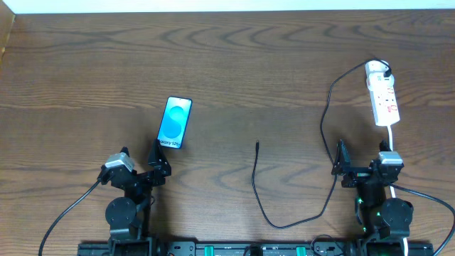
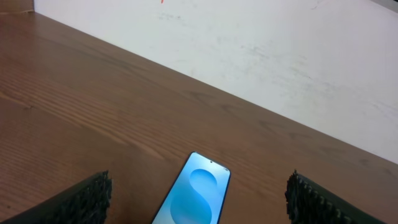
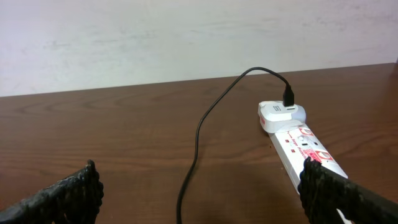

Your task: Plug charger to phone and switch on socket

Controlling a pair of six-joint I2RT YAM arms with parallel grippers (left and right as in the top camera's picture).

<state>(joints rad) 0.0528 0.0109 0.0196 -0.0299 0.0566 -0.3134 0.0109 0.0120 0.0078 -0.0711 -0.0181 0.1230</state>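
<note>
The left gripper (image 1: 161,165) has its two dark ribbed fingers (image 2: 87,196) spread wide and holds nothing; in its wrist view one finger sits at each lower corner. Between them lies the phone (image 1: 175,122), flat on the bench (image 1: 234,57) with its blue screen up. The phone is just ahead of that gripper, left of the bench's middle and about halfway between the near and far edges. Its long side runs toward the far edge, tilted slightly right. The right gripper (image 1: 341,165) is likewise spread wide and empty, poised near the near edge on the right side. Ahead of it, toward the far right corner, lies the socket (image 1: 382,96), a white strip with red markings lying lengthwise from far to near. Its white cord (image 1: 391,139) runs back toward the near edge past the right arm. At the strip's far end sits a white adapter (image 3: 282,114) with the black end of the charger (image 1: 257,192) plugged into it. From there the thin black cable arcs left, drops toward the near edge, loops along it and climbs back. Its connector tip (image 1: 257,144) lies loose at the middle of the bench, well apart from the phone. Beyond the far edge stands a pale wall (image 2: 280,50).
</note>
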